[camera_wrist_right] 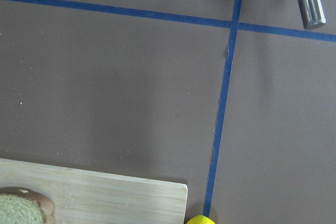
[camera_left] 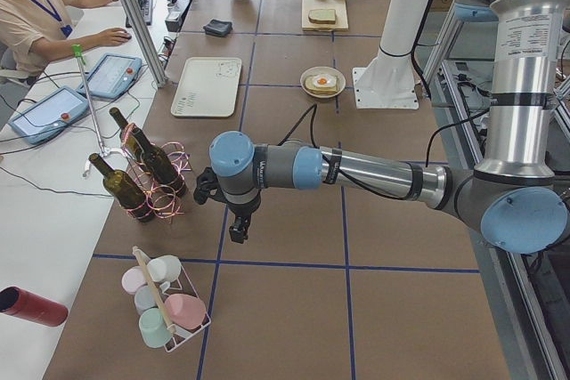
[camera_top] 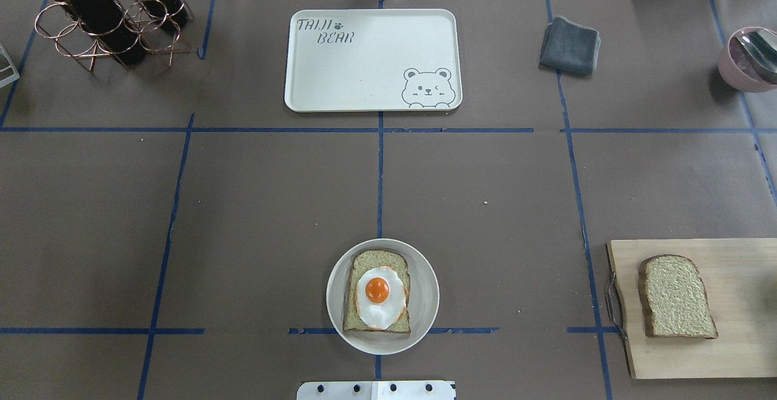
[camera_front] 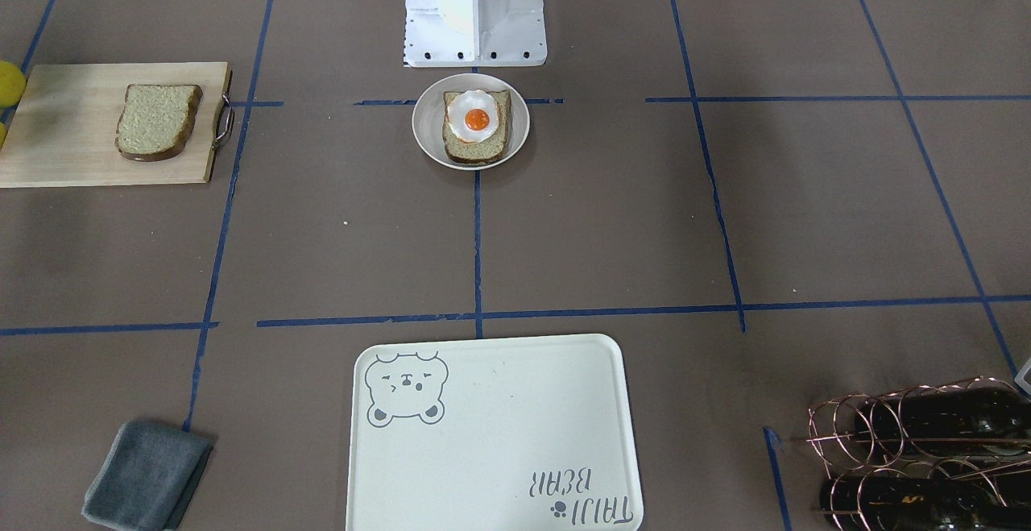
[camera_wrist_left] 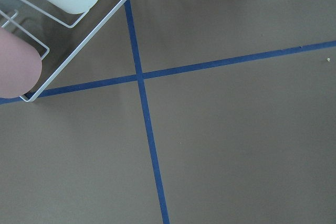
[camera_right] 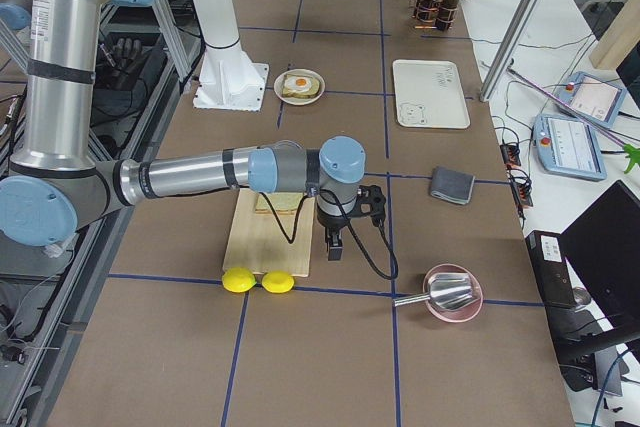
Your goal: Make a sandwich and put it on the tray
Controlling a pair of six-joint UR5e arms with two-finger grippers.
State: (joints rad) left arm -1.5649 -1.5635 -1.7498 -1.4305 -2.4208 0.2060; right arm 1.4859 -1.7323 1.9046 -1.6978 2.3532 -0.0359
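One bread slice (camera_top: 359,266) lies on a small round plate (camera_top: 425,291) near the robot base, with the fried egg (camera_top: 379,294) on top. The second bread slice (camera_top: 675,297) lies on the wooden cutting board (camera_top: 740,266). The off-white bear tray (camera_top: 364,66) sits at the far middle with nothing on it. My left gripper (camera_left: 239,236) hangs over the table beside the wine bottles, far from the food. My right gripper (camera_right: 333,252) hangs just past the cutting board's edge. Both show only in the side views, so I cannot tell whether they are open or shut.
A copper rack with wine bottles (camera_top: 103,11) stands far left. A grey cloth (camera_top: 570,45) and a pink bowl with a spoon (camera_top: 749,60) are far right. Two lemons (camera_right: 258,281) lie by the board. A wire rack of cups (camera_left: 165,309) stands near the left gripper.
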